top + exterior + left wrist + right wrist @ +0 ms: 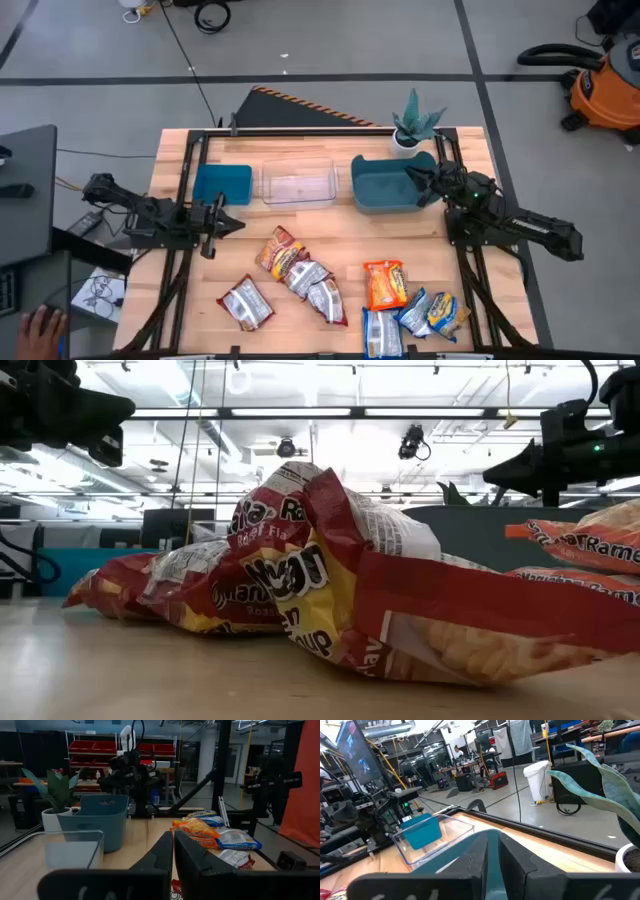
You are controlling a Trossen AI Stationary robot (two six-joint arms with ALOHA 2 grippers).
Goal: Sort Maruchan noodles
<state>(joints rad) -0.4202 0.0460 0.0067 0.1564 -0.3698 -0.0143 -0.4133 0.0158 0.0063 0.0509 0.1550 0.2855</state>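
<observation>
Several Maruchan packets lie flat on the near half of the table. The red-and-silver ones (pixel 300 275) sit in a loose cluster, one of them (pixel 245 303) apart to the left, and they fill the low view (pixel 330 580). An orange packet (pixel 385 285) and blue-and-yellow ones (pixel 415 315) lie to the right. My left gripper (pixel 240 222) (pixel 173 852) is shut and empty, hovering left of the red packets. My right gripper (pixel 408 178) (pixel 499 852) is slightly open and empty above the dark teal bin (pixel 385 190).
Along the far side stand a small blue bin (pixel 222 185), a clear plastic tub (pixel 298 183) and the teal bin, with a potted plant (pixel 415 125) behind it. Bare wood lies between the bins and the packets. A person's hand (pixel 40 322) shows off the table, lower left.
</observation>
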